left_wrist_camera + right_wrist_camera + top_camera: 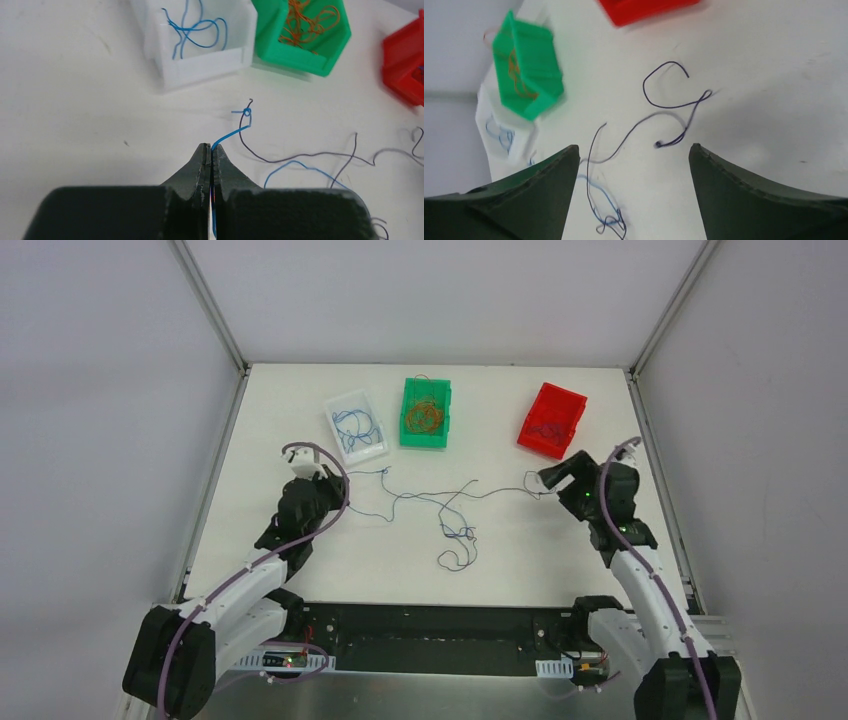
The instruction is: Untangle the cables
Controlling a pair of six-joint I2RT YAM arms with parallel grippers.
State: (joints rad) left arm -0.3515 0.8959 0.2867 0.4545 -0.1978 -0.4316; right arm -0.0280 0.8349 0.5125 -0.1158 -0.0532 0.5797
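Observation:
Thin blue and dark purple cables (440,502) lie strung across the middle of the table, with a small tangle (458,532) near the centre. My left gripper (330,480) is at their left end. In the left wrist view it (210,148) is shut on a blue cable (231,135), which crosses a purple strand (300,156) at a small loop. My right gripper (548,480) is at the right end of the cables. In the right wrist view it (634,150) is open and empty above a curled purple cable (659,104), with the blue-purple tangle (611,220) lower left.
Three bins stand at the back. A white bin (356,425) holds blue wires, a green bin (425,412) holds orange wires, and a red bin (552,420) holds dark wires. Frame posts and grey walls bound the table on the left, right and back.

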